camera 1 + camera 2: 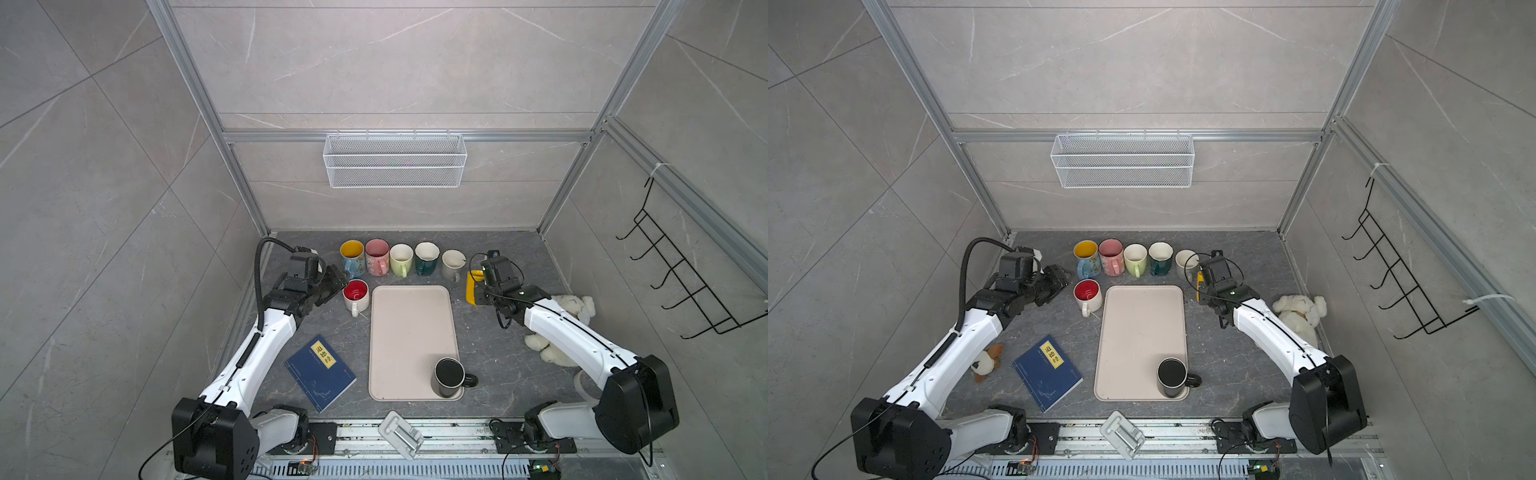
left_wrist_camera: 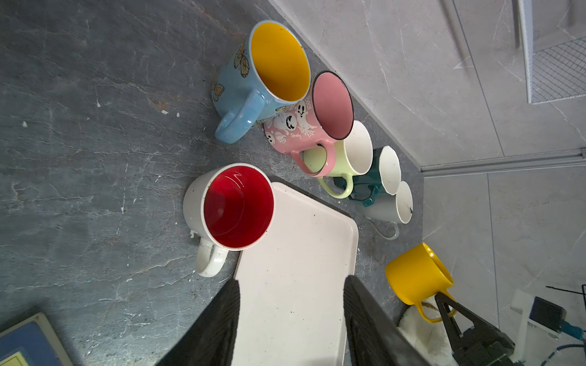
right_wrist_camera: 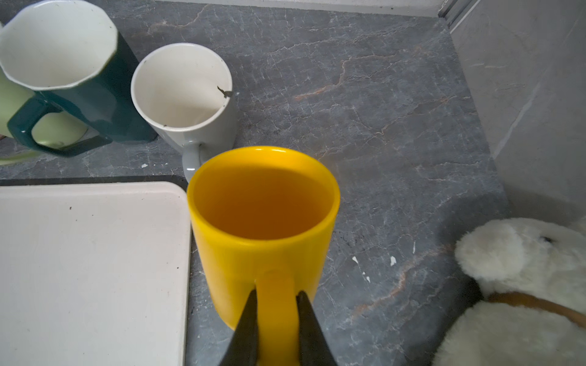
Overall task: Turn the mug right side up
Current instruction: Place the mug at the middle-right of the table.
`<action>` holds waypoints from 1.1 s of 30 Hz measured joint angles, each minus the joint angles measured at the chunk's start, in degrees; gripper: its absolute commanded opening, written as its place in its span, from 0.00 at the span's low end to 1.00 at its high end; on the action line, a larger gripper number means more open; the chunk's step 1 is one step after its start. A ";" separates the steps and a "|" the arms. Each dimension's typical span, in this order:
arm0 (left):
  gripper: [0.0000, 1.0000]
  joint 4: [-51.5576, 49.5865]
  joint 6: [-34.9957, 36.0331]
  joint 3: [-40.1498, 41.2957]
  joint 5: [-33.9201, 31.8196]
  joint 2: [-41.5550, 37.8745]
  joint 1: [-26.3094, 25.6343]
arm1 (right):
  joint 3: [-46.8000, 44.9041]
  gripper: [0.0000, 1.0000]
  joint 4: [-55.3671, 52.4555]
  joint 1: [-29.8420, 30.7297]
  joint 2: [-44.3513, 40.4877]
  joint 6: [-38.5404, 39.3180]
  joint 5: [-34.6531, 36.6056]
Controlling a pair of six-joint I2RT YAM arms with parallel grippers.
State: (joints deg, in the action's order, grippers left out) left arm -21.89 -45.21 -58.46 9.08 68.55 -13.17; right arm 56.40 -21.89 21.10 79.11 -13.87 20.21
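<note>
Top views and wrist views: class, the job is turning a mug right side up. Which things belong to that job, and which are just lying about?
Belongs to the job:
- yellow mug
- right gripper, shut on its handle

Just lying about:
- blue book
- white plush toy
- small brown-and-white toy
- wire basket
- row of upright mugs

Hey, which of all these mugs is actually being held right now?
The all-yellow mug, right of the tray: the right end effector pinches its handle. The others stand free.
</note>
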 measured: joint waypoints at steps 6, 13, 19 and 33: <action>0.56 0.11 1.20 1.51 -2.16 -4.07 0.00 | -3.19 0.00 8.52 0.00 1.84 0.00 0.07; 0.56 0.07 1.99 2.93 -3.52 -4.76 0.00 | -5.25 0.00 14.88 0.00 4.20 -0.02 0.26; 0.56 0.09 2.38 2.93 -4.20 -4.83 0.00 | -6.88 0.00 16.72 0.00 4.92 -0.31 1.09; 0.55 0.28 2.38 3.43 -4.52 -5.38 0.00 | -10.25 0.00 19.96 0.37 4.94 -1.99 1.70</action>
State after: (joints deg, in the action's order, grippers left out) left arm -21.61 -42.83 -55.02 4.56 63.18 -13.17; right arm 46.15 -1.93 21.47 84.05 -15.86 21.91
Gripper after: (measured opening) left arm 0.556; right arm 0.159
